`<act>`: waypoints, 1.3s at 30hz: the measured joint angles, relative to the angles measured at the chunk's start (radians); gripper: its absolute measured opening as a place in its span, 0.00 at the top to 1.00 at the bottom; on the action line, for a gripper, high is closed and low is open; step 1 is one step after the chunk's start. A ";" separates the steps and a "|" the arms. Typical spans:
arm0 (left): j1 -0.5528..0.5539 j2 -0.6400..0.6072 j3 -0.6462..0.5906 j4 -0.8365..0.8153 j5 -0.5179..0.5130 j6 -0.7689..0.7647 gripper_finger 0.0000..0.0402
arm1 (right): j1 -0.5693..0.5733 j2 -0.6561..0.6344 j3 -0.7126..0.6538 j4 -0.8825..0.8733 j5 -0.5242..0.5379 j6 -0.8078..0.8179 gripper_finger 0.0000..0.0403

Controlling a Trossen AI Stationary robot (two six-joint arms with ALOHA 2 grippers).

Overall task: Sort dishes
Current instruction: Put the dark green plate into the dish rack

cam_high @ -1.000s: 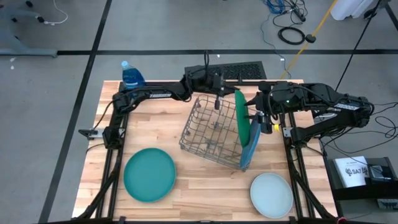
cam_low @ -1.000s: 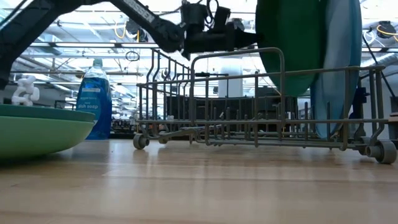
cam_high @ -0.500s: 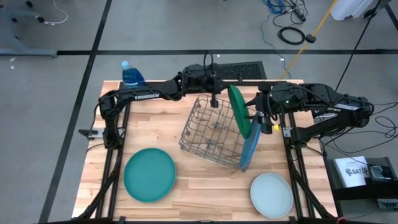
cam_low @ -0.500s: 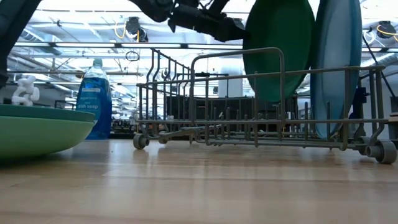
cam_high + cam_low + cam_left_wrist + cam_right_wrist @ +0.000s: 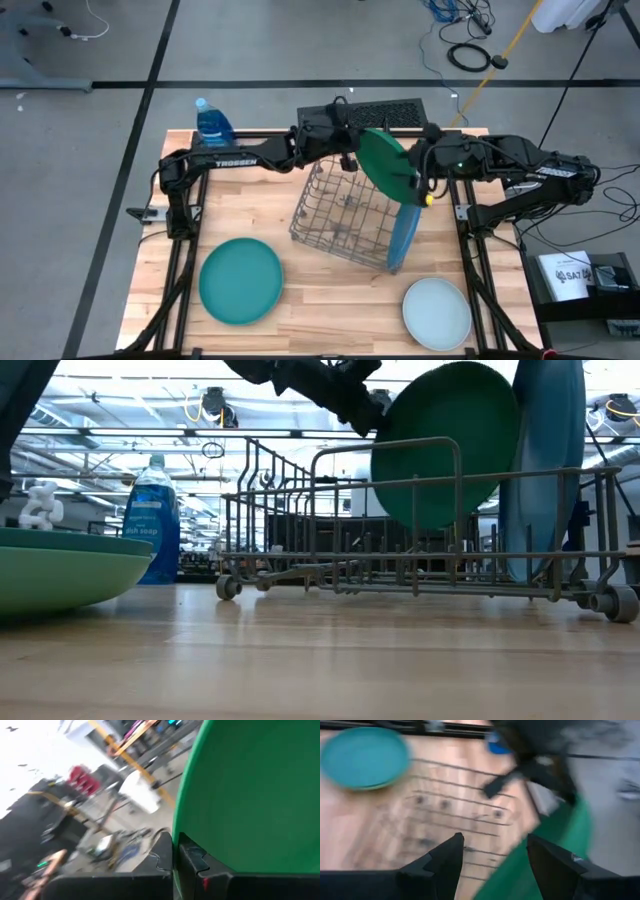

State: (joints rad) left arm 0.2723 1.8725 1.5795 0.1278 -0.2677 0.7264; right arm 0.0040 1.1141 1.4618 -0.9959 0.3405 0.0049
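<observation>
Dark green plate (image 5: 385, 163) clamped in left gripper's (image 5: 350, 150) closed jaws.

dark green plate (image 5: 386, 164) plain, glossy | blue plate (image 5: 403, 233) plain bright blue | teal plate (image 5: 240, 280) plain | pale mint plate (image 5: 437, 312) plain | wire rack (image 5: 335, 215) grey | bottle (image 5: 211, 121) translucent blue, blue-and-white label | surface (image 5: 250, 215) light wood, plank-striped | arms black | floor grey, black lines

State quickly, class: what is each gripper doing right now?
Left gripper: shut on the dark green plate.
Right gripper: open, holding nothing.
</observation>
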 joint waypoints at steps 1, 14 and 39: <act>-0.010 0.000 0.001 0.001 -0.042 0.015 1.00 | 0.000 0.000 0.000 0.002 0.046 0.007 0.48; -0.105 0.000 0.001 0.022 -0.346 0.156 1.00 | 0.000 0.054 0.000 0.008 0.182 0.077 0.48; -0.250 -0.002 0.000 0.024 -0.531 0.251 1.00 | -0.004 0.201 0.000 -0.005 0.356 0.150 0.73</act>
State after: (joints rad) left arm 0.0227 1.8708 1.5791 0.1513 -0.7990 0.9778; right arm -0.0004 1.3155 1.4620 -1.0007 0.6961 0.1546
